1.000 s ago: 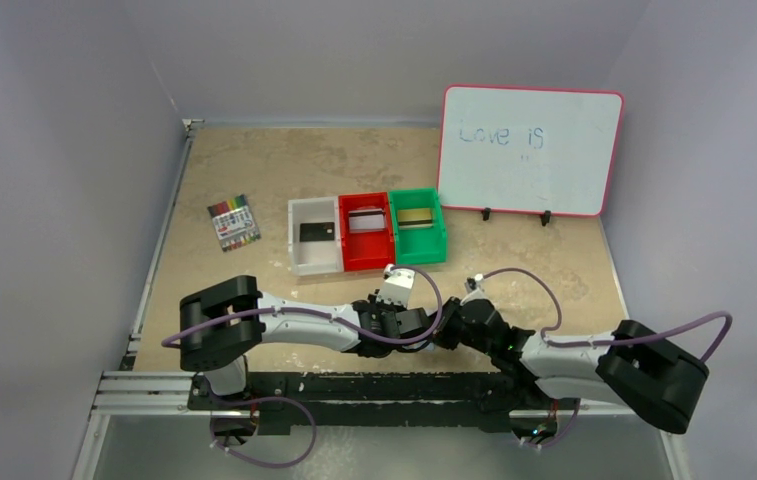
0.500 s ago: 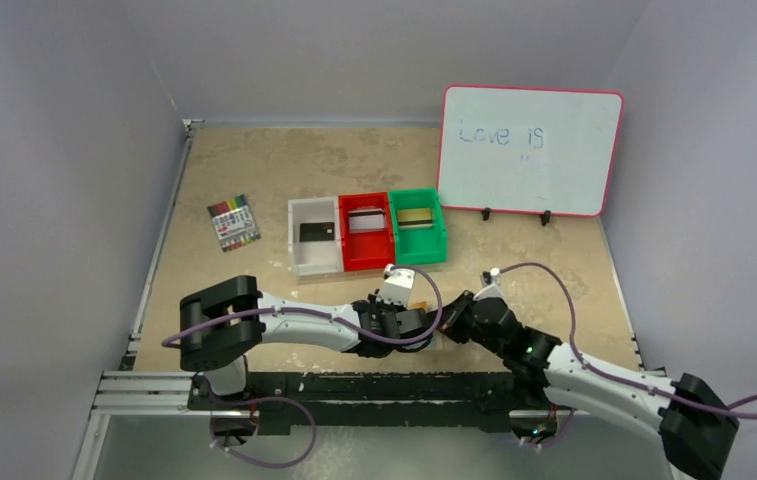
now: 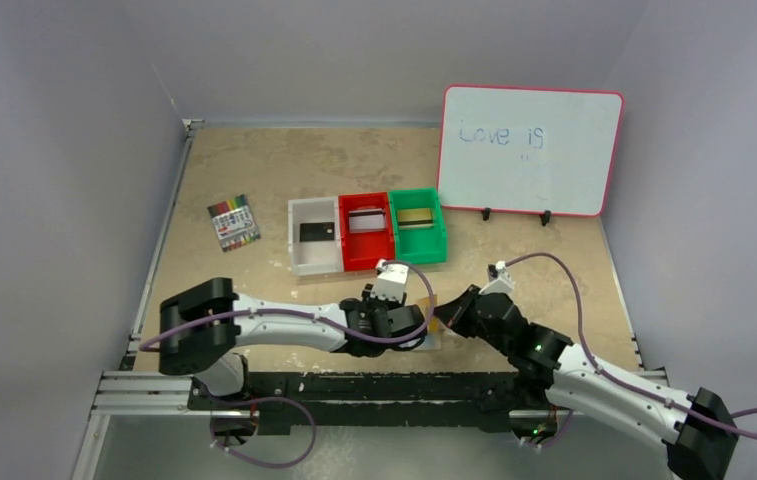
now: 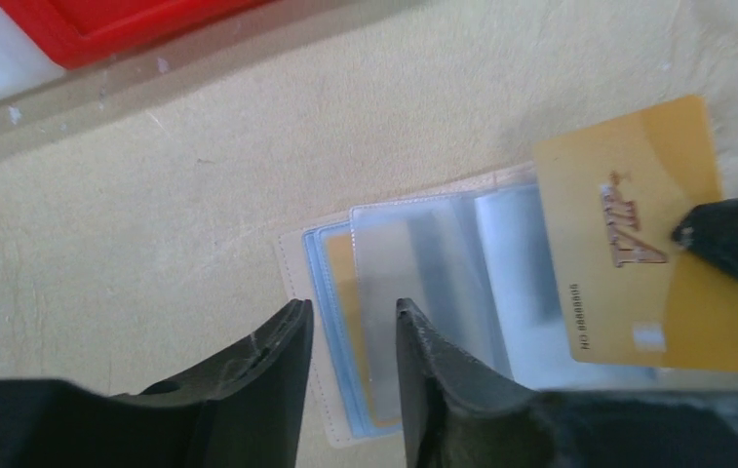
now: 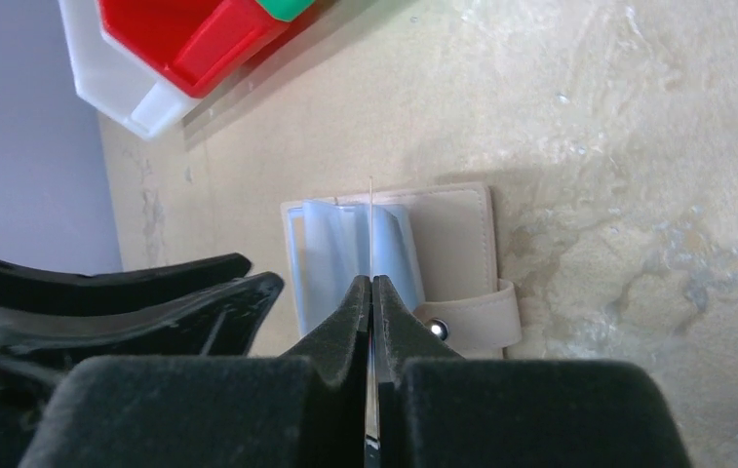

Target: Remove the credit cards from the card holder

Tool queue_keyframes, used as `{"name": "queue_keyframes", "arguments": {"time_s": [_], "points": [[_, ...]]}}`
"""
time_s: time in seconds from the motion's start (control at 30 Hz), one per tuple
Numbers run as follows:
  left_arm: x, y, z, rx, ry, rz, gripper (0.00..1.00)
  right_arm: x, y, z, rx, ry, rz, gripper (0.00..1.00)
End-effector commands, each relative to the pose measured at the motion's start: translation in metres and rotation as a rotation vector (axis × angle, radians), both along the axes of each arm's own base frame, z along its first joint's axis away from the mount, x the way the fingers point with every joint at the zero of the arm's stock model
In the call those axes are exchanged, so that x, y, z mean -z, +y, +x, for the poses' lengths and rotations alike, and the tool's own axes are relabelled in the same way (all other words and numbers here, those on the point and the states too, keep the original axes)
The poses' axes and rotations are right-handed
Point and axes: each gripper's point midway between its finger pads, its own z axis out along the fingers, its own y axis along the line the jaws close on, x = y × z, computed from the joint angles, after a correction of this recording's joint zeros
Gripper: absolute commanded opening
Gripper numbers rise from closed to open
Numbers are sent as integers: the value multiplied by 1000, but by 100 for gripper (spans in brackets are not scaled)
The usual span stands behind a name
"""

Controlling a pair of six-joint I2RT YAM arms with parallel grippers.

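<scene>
Card (image 4: 628,224), gold, is clamped in the right claw (image 5: 371,283) above the open holder (image 5: 452,234); left claw (image 4: 350,312), jaws slightly apart, has let go of the holder and is moving away.

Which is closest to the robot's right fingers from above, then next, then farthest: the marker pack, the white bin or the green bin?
From the right fingers, in the top view:
1. Green bin: just beyond them, at the right end of the row.
2. White bin: at the left end of the same row.
3. Marker pack: far off to the left, alone.
</scene>
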Motion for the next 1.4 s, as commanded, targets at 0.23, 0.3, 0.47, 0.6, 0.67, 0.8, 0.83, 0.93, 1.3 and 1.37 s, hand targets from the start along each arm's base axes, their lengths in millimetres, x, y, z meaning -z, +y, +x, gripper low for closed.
{"name": "queue_keyframes", "arguments": {"time_s": [0.23,0.3,0.47,0.6,0.67,0.8,0.83,0.93,1.3,1.37], "points": [[-99,19,22,-37,-179,-278,62,-83,43,7,-309,-436,59,0],[-103,29,32,-31,-145,-331,63,-90,50,4,-371,-494,55,0],[-139,50,48,55,-141,-508,67,-102,64,-6,-515,-608,37,0],[-166,44,34,264,-129,-560,74,-118,72,-8,-609,-720,-19,0],[-168,35,21,371,-81,-545,75,-129,78,-11,-659,-772,-24,0],[-169,25,4,504,-20,-528,75,-138,88,-26,-781,-815,-1,0],[-171,23,0,534,-20,-536,75,-142,90,-29,-801,-824,7,0],[-181,18,-14,625,-22,-581,75,-147,96,-37,-864,-841,28,0],[-187,18,-51,863,-1,-596,57,-162,108,-63,-1039,-865,117,0],[-186,18,-57,898,13,-597,53,-163,109,-65,-1056,-871,120,0]]}}
